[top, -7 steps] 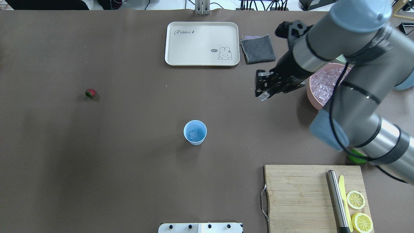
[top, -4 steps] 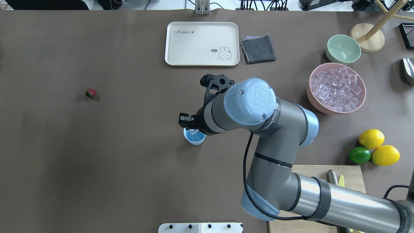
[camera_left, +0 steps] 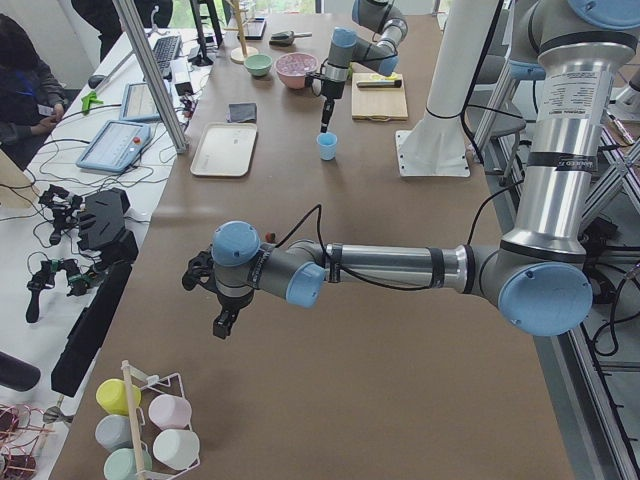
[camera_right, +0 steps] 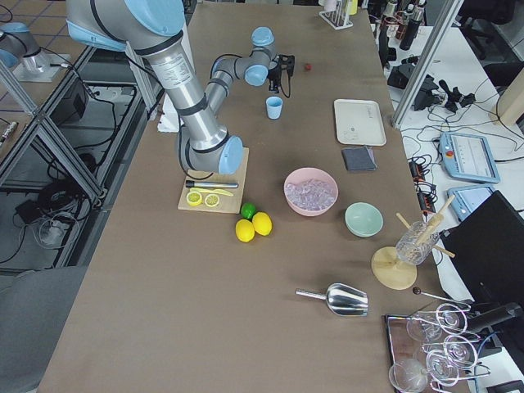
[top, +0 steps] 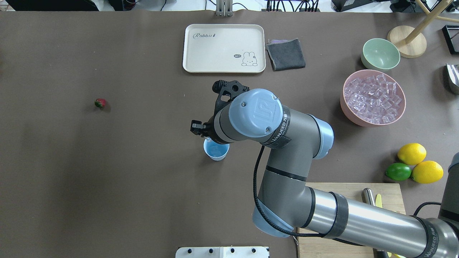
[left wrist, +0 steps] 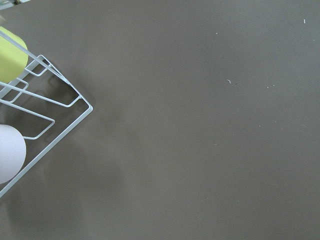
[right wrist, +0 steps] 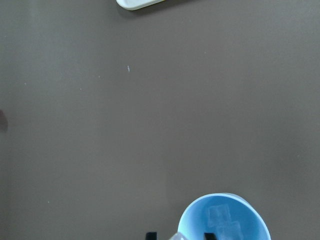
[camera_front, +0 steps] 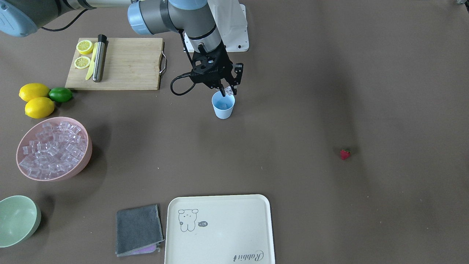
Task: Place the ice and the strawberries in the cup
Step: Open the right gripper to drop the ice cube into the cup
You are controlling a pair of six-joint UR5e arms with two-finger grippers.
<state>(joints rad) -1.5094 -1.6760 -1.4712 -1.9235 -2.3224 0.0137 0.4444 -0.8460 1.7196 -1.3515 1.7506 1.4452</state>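
Note:
The light blue cup (camera_front: 223, 108) stands mid-table and holds two ice cubes (right wrist: 218, 215). My right gripper (camera_front: 228, 89) hangs just above the cup's rim, shut on another clear ice cube (camera_front: 229, 91). In the right wrist view the cup (right wrist: 240, 227) is at the bottom edge, with both fingertips (right wrist: 150, 235) beside it. In the overhead view my arm covers part of the cup (top: 216, 152). The strawberry (top: 100, 103) lies alone far to the left. The pink bowl (top: 396, 116) at the right is full of ice (top: 373, 96). My left gripper (camera_left: 225, 322) shows only in the exterior left view; I cannot tell its state.
A white tray (top: 224, 48) and a grey cloth (top: 286, 54) lie at the back. A pale green bowl (top: 381, 53) stands behind the pink one. Lemons and a lime (top: 412, 165) and a cutting board (camera_front: 121, 64) are at the right front. A cup rack (left wrist: 30, 100) is near my left wrist.
My right arm has swung from beside the pink bowl over to the cup, carrying an ice cube, and has since shifted slightly left above the cup.

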